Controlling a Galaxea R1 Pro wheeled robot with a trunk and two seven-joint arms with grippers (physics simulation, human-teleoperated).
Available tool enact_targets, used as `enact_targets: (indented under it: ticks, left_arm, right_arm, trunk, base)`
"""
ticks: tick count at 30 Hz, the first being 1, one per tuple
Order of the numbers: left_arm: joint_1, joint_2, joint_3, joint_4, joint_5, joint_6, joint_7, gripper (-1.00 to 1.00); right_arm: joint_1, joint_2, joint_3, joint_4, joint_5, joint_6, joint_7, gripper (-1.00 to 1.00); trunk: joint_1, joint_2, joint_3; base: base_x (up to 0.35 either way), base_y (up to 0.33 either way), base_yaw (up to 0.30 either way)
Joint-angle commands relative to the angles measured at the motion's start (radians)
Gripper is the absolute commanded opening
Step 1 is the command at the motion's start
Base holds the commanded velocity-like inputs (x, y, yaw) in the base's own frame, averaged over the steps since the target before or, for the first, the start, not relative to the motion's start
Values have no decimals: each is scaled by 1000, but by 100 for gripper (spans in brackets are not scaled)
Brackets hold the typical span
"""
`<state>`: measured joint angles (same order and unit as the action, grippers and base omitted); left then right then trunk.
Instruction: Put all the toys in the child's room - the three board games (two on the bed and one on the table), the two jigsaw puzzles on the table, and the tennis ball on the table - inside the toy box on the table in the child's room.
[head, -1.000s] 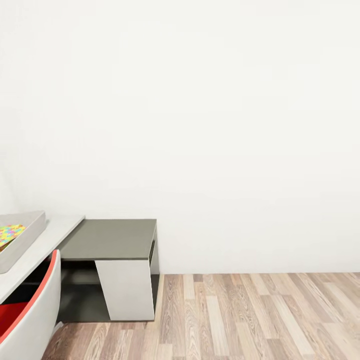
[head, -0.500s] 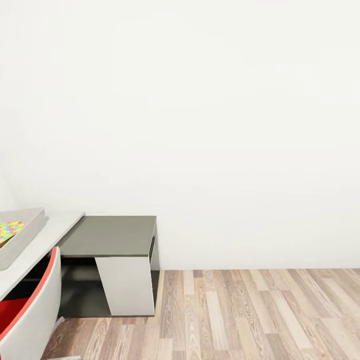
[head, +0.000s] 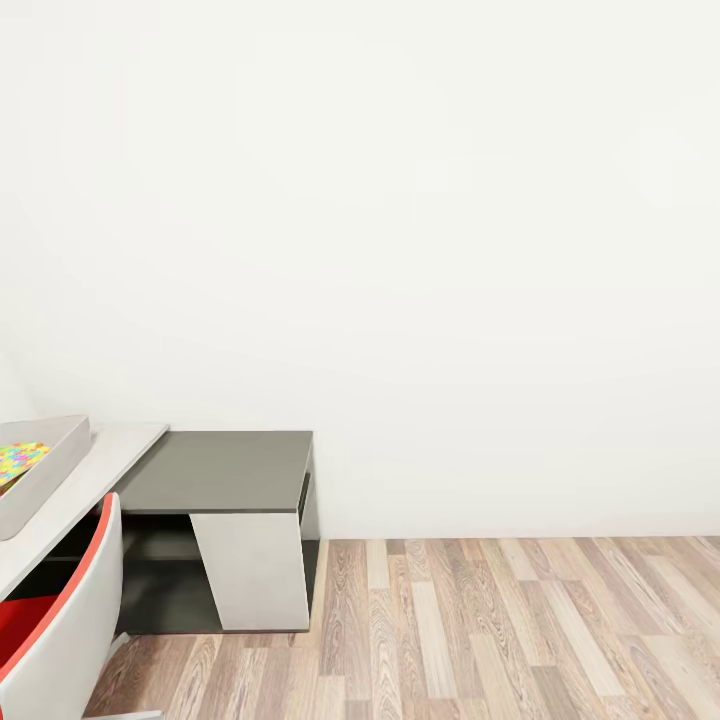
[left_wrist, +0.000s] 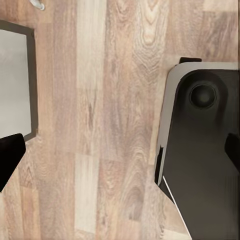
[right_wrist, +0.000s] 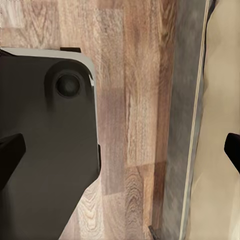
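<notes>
The head view is showing a jigsaw puzzle (head: 18, 460) lying in the toy box (head: 50, 470) on the worktop (head: 95, 475); the wrist views are showing the left tool (left_wrist: 120, 155) and right tool (right_wrist: 120, 152) hanging spread wide over the floor (left_wrist: 115, 125), gripping nothing.

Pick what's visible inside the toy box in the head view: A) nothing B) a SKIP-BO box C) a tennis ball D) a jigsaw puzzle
D: the toy box at the table's left edge holds a jigsaw puzzle, a flat square of bright interlocking pieces.
</notes>
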<state>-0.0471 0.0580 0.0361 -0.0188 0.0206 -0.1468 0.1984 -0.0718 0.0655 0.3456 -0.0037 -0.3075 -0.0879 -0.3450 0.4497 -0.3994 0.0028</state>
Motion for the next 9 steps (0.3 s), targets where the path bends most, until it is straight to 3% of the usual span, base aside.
enact_targets:
  ticks: [1, 9]
  left_arm:
    - [0, -3, 3, 0, 2, -4, 0, 100]
    - [0, -7, 4, -3, 0, -5, -1, 100]
  right_arm:
    - [0, 0, 8, 1, -10, -4, -2, 100]
    - [0, -2, 11, 2, -10, -4, -2, 100]
  trunk:
    - [0, -1, 0]
    - [0, -1, 0]
  base:
    - [0, 0, 0]
    - [0, 0, 0]
